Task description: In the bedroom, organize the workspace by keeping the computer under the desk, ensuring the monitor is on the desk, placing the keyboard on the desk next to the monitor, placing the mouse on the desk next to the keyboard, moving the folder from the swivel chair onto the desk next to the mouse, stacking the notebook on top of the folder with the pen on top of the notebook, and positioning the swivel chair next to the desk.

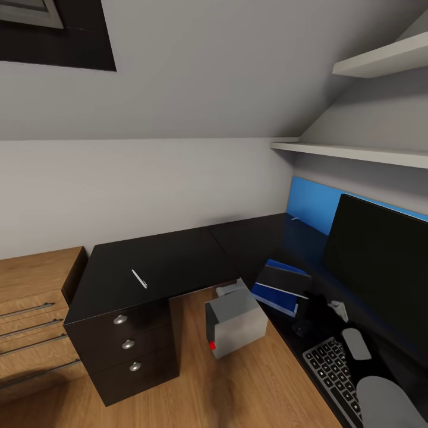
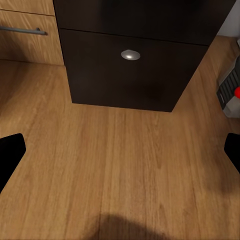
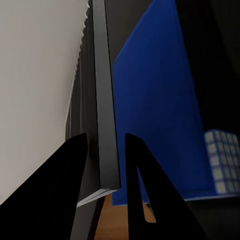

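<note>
My right gripper (image 3: pixel 106 170) is shut on the edge of the dark grey notebook (image 3: pixel 104 115), which hangs tilted just over the blue folder (image 1: pixel 274 297) on the black desk (image 1: pixel 172 261). In the head view the notebook (image 1: pixel 284 277) sits left of that gripper (image 1: pixel 316 310). The white pen (image 1: pixel 139 278) lies alone on the desk's left wing. The monitor (image 1: pixel 380 267) stands at the right, with the keyboard (image 1: pixel 331 370) in front of it. The grey computer (image 1: pixel 235 324) sits on the floor by the desk's inner corner. My left gripper (image 2: pixel 120 150) is open above the wooden floor. The swivel chair is out of view.
A black three-drawer unit (image 1: pixel 128 345) stands under the desk's left wing, its knob (image 2: pixel 130 54) facing my left wrist. A light wooden drawer chest (image 1: pixel 32 309) is left of it. White shelves (image 1: pixel 356 153) hang over the monitor side under a sloped ceiling.
</note>
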{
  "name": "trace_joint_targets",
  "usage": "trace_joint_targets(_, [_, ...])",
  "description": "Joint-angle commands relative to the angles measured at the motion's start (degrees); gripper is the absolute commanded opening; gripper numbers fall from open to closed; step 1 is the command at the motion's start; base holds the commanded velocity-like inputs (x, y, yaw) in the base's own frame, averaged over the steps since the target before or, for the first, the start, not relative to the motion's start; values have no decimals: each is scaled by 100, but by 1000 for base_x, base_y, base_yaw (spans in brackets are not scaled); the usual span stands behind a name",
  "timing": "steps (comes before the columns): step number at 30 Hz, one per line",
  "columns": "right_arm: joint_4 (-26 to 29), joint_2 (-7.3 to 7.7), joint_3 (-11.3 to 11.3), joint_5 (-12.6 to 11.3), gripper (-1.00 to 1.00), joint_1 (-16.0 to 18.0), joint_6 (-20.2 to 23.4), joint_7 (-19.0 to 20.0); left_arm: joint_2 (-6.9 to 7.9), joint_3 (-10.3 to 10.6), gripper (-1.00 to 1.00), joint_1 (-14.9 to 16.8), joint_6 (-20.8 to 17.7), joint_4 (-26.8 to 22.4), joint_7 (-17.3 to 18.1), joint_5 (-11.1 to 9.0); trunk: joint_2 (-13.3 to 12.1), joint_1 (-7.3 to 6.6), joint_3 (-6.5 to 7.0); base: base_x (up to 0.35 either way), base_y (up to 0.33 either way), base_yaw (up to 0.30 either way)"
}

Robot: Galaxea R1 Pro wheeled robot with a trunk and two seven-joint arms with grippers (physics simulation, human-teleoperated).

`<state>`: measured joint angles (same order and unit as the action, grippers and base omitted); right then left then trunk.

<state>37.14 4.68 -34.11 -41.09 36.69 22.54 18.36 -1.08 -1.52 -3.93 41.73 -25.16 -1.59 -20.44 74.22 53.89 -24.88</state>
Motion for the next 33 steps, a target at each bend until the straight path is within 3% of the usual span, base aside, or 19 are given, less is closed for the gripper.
trace_joint_targets(1, [-7,-8,-25,-35,-100,5,20,7,-3,-15,100,-2,2,-9,-17,24,3,0,-5,0,0,0])
trace_joint_targets(19, [-40,-112,-25,-34,-100,5,-107,1,-1,-19,100,-2,2,-8,-17,23,3,0,-5,2,0,0])
trace_joint_targets(33, [-40,-116,-30,-39,-100,5,-115,2,2,-23,100,-2,2,-6,-17,23,3,0,-5,98,59,0])
